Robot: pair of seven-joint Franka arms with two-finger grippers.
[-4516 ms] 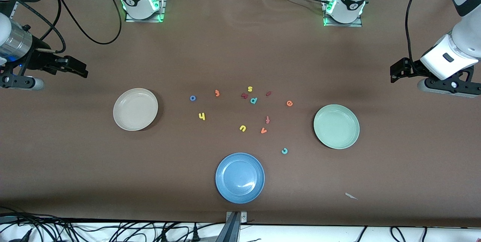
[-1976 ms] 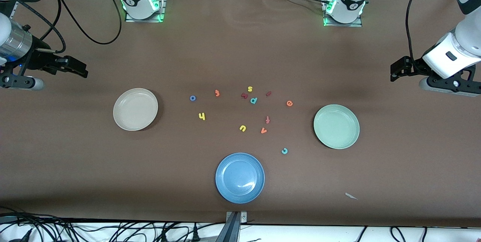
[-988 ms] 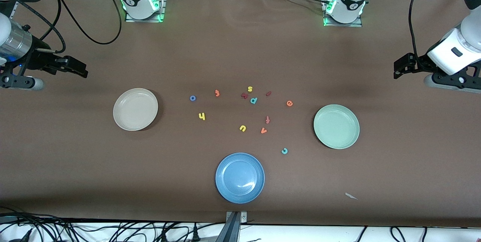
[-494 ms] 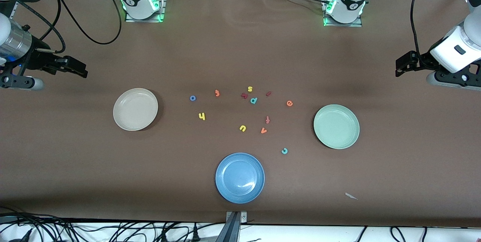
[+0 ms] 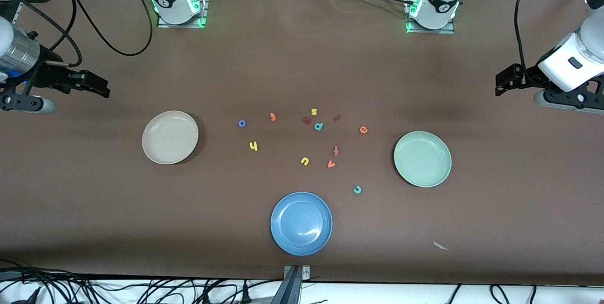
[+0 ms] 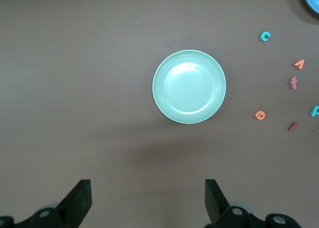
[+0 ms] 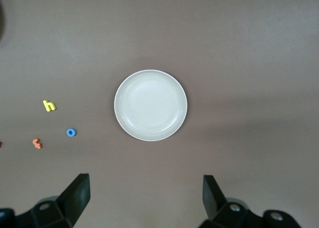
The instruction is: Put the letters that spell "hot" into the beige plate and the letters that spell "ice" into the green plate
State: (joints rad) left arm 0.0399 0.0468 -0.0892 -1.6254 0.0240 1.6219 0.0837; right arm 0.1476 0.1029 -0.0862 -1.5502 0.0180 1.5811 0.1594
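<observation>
Six task letters lie loose on the brown table cover, none in a plate yet.

- "hot" set: blue "o" [image 5: 242,123], yellow "h" [image 5: 254,146] and orange "t" [image 5: 272,116] sit at the edge of the scatter toward the right arm's end, mid-frame in the front view. The beige plate [image 5: 170,137] lies between them and the right gripper [image 5: 96,86].
- "ice" set: orange "e" [image 5: 363,130], maroon "i" [image 5: 337,117] and teal "c" [image 5: 357,190] sit toward the left arm's end. The "c" is lowest in the frame, apart from the rest. The "i" is a short bar lying slanted. The green plate [image 5: 422,159] lies between this set and the left gripper [image 5: 502,84].
- Judgement: each arm is nearer its own set and its own plate, so no crossing should be needed. "o" and "e" look like the closest first picks.
- Grippers: both have fingers spread wide and hold nothing. Each hangs over bare table at its own end, in the upper half of the frame. The left wrist view centres the green plate; the right wrist view centres the beige plate.
- Distractors: yellow "s" [image 5: 314,112], yellow "u" [image 5: 304,161], teal "p" [image 5: 318,126], orange "v" [image 5: 331,164], reddish "f" [image 5: 336,150].
- Room: the "i" has "p" and "s" near it, so clearance for the fingers is tighter there. "c", "o" and "h" have open cover all round.
- Surface: flat matte cloth. The letters are thin and lie low, so a pinch would have to come right down to the cloth.
- Blue plate [image 5: 301,223], lower centre of the frame, is empty.
</observation>
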